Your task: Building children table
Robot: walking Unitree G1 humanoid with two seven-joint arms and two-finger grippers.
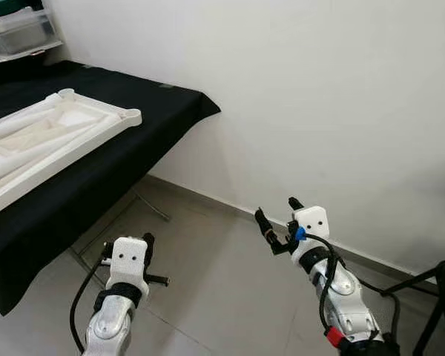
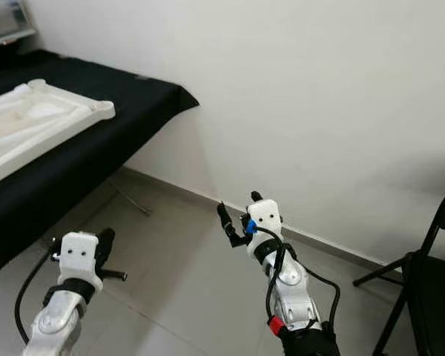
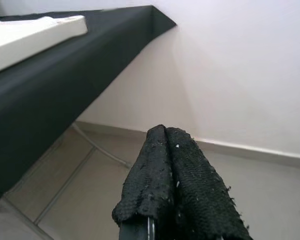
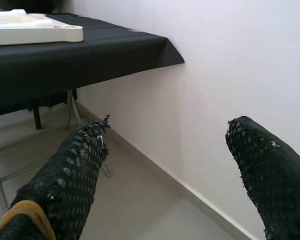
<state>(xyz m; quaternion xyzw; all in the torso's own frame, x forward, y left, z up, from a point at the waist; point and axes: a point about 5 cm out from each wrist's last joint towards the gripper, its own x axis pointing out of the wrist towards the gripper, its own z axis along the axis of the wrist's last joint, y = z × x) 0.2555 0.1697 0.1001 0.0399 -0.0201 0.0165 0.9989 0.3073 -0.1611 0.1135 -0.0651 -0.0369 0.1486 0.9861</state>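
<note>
Your white tabletop [image 1: 52, 141] lies on the black bench [image 1: 156, 111], far left. Your left end effector [image 1: 150, 259], pinched empty, is nearer; your right end effector [image 1: 276, 221] gapes wide, empty.

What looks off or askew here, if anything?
Nothing is damaged or spilled. The white tabletop lies upside down on the black-covered table, set roughly in line with the table's edges. Left gripper shut, right gripper open, both holding nothing over the floor.
</note>
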